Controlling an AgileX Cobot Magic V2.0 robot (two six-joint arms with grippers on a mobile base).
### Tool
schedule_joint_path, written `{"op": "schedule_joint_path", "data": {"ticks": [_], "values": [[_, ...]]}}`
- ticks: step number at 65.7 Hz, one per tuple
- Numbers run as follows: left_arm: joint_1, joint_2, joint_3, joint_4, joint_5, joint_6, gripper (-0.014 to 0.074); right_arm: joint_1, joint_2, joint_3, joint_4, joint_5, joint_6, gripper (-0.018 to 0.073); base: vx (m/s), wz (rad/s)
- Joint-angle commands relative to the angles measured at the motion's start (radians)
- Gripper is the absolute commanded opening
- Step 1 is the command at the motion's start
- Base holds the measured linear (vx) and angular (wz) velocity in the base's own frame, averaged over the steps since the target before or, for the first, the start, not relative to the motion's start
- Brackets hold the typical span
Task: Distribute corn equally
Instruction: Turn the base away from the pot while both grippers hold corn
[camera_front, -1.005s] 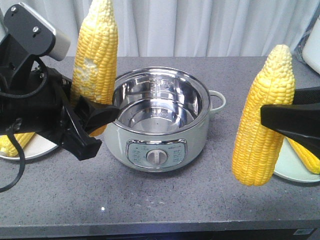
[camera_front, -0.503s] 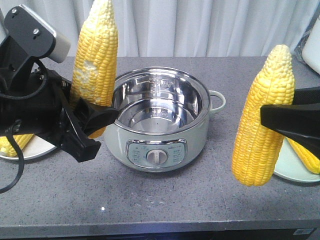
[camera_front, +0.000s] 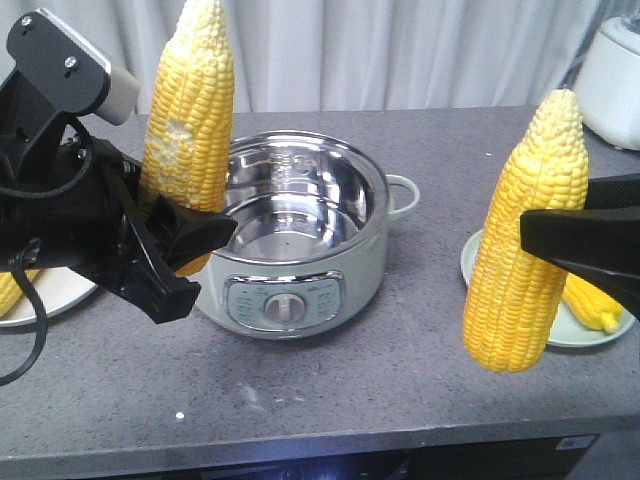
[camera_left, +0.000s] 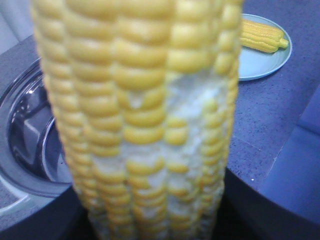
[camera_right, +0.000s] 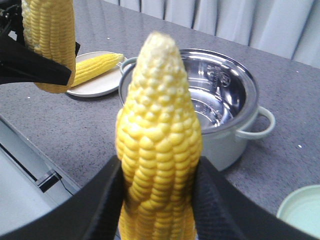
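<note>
Front cam, left: left gripper clamped on the white-patched cob, upright beside the electric pot
Front cam, right: right gripper holding the second cob upright; third cob on the right plate behind
Far left edge: fourth cob on the left plate, mostly cropped
Left wrist cam: white-patched cob pretty much filling the frame
Right wrist cam: second cob pinched between black fingers, electric pot behind

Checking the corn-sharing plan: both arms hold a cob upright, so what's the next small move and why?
Probably keep turning right, both cobs still held up, towards the right plate and the cob lying there. The left plate also holds one, and the pot is empty, so one more each evens it.
</note>
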Motion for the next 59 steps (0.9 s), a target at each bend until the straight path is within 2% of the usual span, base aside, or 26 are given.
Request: {"op": "schedule_joint_path", "data": {"ticks": [1, 23, 59], "values": [[0.001, -0.02, -0.022, -0.015, -0.065, -0.001, 0.0272, -0.005, -0.004, -0.024, 0.036, -0.052, -0.008, 0.0195, -0.02, -0.23], [0.001, -0.02, -0.022, -0.015, -0.065, -0.001, 0.0272, -0.005, -0.004, -0.024, 0.036, -0.052, -0.008, 0.0195, -0.02, -0.33], [0.001, -0.02, -0.022, -0.015, -0.065, -0.001, 0.0272, -0.005, -0.004, -0.024, 0.036, -0.052, -0.008, 0.0195, -0.02, -0.48]]}}
